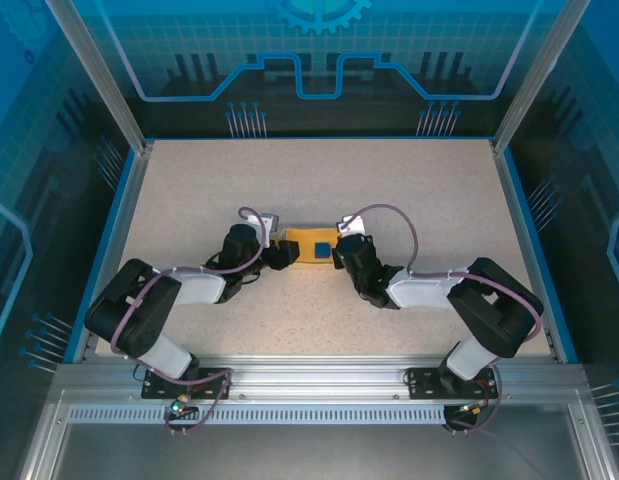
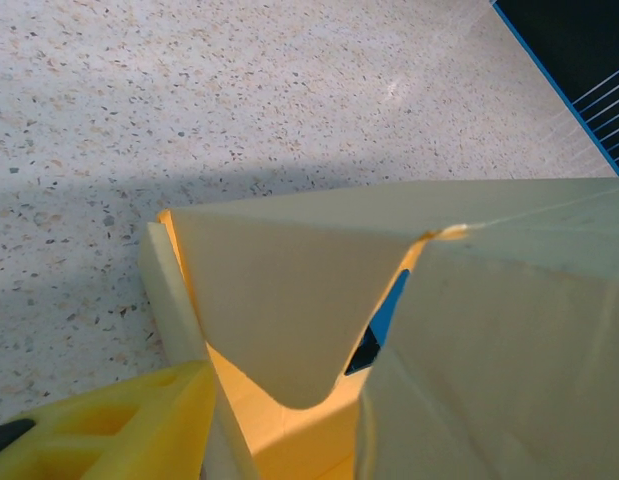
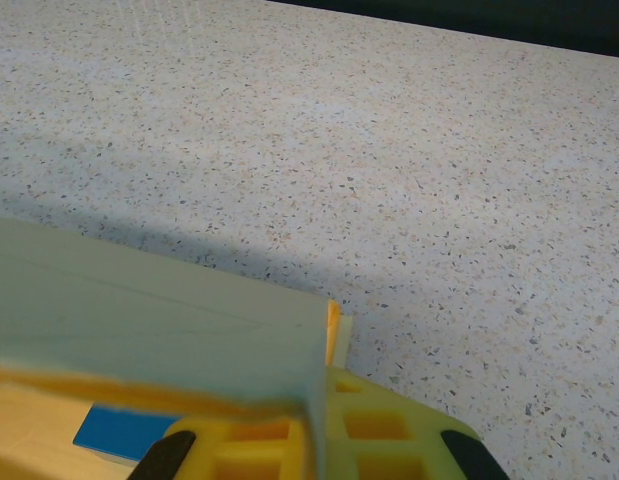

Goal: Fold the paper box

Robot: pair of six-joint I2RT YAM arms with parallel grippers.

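The paper box [image 1: 311,246] lies in the middle of the table [image 1: 389,180], its long side running from one gripper to the other. The right gripper [image 1: 342,252] pinches the right end wall. The left gripper [image 1: 280,252] is at the left end, and its jaws are about half open.

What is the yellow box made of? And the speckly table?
The pale yellow folded box looks like thin matte cardboard: it has sharp creases, a thin cut edge and a rounded flap. The beige speckled tabletop looks like smooth stone-effect laminate or composite, faintly shiny; which one, I cannot tell.
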